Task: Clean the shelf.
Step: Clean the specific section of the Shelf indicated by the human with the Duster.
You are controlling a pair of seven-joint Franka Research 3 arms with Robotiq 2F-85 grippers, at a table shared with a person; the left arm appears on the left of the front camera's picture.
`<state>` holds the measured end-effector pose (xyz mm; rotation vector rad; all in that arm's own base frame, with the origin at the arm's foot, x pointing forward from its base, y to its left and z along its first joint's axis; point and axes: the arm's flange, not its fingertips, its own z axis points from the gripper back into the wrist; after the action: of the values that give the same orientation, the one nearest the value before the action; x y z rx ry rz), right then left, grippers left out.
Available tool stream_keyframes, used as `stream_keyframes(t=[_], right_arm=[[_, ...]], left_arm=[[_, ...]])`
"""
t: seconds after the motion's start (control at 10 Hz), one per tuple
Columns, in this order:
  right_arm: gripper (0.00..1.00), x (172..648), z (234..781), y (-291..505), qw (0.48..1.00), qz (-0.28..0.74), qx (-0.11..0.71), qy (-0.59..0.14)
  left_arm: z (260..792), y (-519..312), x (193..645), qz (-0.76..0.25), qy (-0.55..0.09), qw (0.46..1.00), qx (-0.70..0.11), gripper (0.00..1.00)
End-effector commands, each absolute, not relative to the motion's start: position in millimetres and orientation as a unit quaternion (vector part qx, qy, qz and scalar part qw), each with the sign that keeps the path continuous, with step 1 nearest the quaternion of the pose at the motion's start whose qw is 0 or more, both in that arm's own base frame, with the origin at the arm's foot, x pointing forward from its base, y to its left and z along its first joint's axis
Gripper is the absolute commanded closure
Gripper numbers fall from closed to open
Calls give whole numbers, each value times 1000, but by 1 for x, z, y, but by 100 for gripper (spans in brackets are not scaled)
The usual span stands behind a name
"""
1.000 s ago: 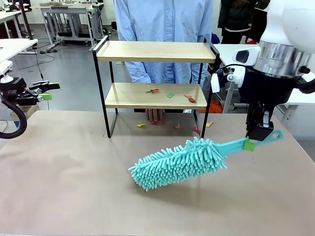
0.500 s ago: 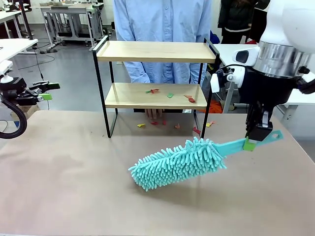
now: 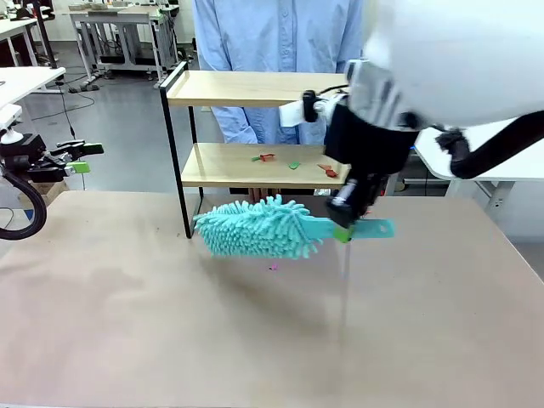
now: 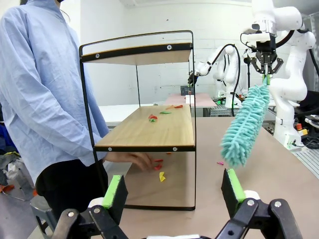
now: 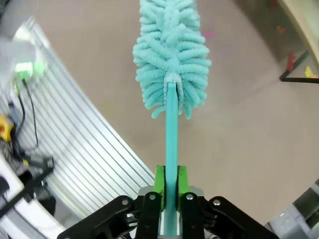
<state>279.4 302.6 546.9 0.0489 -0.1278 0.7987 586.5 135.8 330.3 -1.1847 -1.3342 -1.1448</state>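
The duster (image 3: 255, 228) hangs just in front of the shelf (image 3: 255, 88), scraps (image 3: 293, 164) on its lower board, a person (image 3: 280, 34) behind.

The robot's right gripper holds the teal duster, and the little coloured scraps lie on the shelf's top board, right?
Not quite: the right gripper holds the teal duster, but the coloured scraps lie on the lower board of the shelf, not the top one. The front view shows it.

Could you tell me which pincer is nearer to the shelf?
Right. The right pincer, gripping the duster, hangs just before the shelf; the left pincer sits open, well off to its left.
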Motion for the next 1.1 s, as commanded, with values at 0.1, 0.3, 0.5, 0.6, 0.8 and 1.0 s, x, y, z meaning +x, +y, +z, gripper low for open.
stream_keyframes(t=[0.1,0.3,0.5,0.6,0.8,1.0], right_arm=[[87,287,540,351,950,301,3,-78],[87,280,537,339,942,330,18,-66],[87,280,537,339,942,330,18,-66],[87,280,537,339,942,330,18,-66],[87,287,524,378,958,280,13,-59],[87,294,509,417,970,226,-9,-89]], left_arm=[[334,135,584,-472,-549,488,-488,0],[334,135,584,-472,-549,488,-488,0],[334,135,584,-472,-549,488,-488,0],[334,135,584,-472,-549,488,-488,0],[334,135,584,-472,-549,488,-488,0],[334,135,584,-472,-549,488,-488,0]])
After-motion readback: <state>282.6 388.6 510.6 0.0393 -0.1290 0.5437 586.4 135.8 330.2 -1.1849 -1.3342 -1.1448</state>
